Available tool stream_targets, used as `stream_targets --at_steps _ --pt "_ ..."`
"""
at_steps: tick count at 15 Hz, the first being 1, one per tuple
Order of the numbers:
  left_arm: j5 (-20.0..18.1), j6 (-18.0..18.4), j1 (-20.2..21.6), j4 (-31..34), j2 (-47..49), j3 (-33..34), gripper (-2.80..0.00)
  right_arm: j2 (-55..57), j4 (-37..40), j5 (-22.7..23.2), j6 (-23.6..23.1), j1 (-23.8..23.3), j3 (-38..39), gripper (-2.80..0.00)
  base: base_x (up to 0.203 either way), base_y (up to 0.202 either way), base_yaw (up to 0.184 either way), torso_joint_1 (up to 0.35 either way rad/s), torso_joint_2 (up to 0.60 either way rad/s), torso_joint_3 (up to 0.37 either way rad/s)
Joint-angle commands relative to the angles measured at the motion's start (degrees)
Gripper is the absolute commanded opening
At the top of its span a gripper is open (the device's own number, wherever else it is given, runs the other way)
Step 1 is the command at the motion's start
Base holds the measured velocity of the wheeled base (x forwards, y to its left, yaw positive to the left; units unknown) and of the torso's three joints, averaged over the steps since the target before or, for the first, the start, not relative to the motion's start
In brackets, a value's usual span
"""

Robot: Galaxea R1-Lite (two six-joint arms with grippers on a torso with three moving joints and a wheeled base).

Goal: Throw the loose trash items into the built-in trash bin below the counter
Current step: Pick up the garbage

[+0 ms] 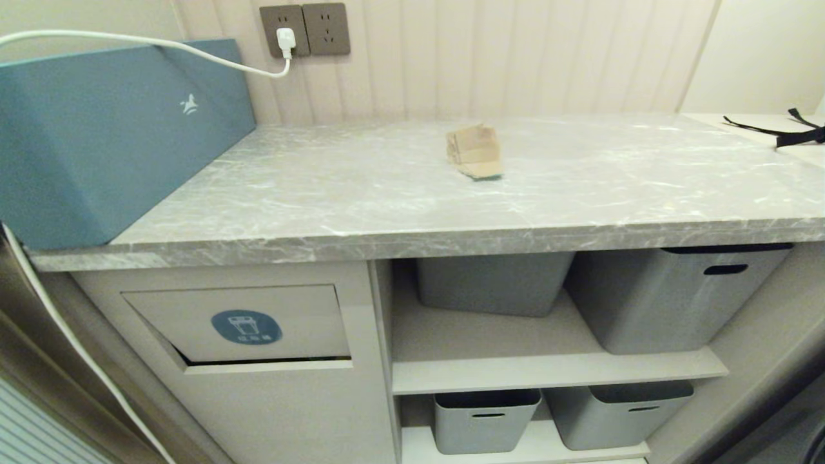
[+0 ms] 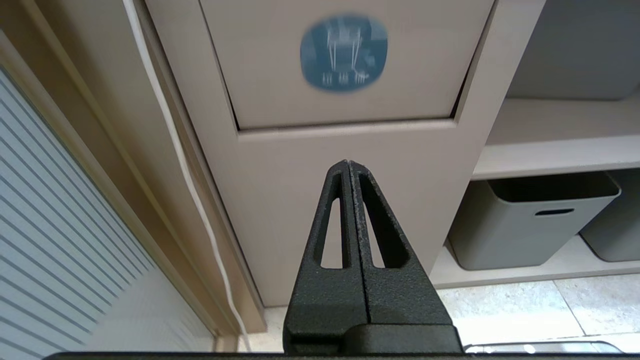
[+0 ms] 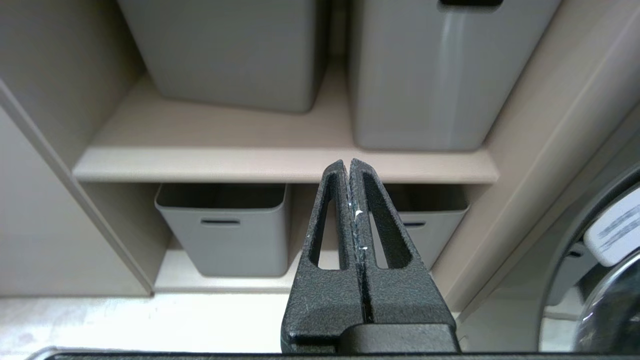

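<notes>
a: your left gripper is pinched shut, empty, low in front of the bin flap with its blue sticker. the right gripper is the same, facing the shelves and grey tubs.

b: and the trash?

a: only the head view shows it: one cardboard scrap mid-counter, well right of the teal box. neither arm appears there.

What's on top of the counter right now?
On the counter: one crumpled cardboard scrap, a long teal box at its left end, black straps far right. Anything behind the box is hidden.
</notes>
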Motion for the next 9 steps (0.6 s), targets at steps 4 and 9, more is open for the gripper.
stream_targets --at_steps 4,9 --pt "0.1 -0.1 0.0 0.0 -0.1 0.0 -2.8 -0.1 0.0 0.0 0.0 0.0 0.0 -2.8 0.0 0.0 0.0 0.189 -0.47 -0.287" --pt "0.1 -0.2 0.0 0.1 -0.1 0.0 -2.8 -0.1 0.0 0.1 -0.3 0.0 0.0 -2.8 0.0 0.0 0.0 0.209 -0.49 -0.281"
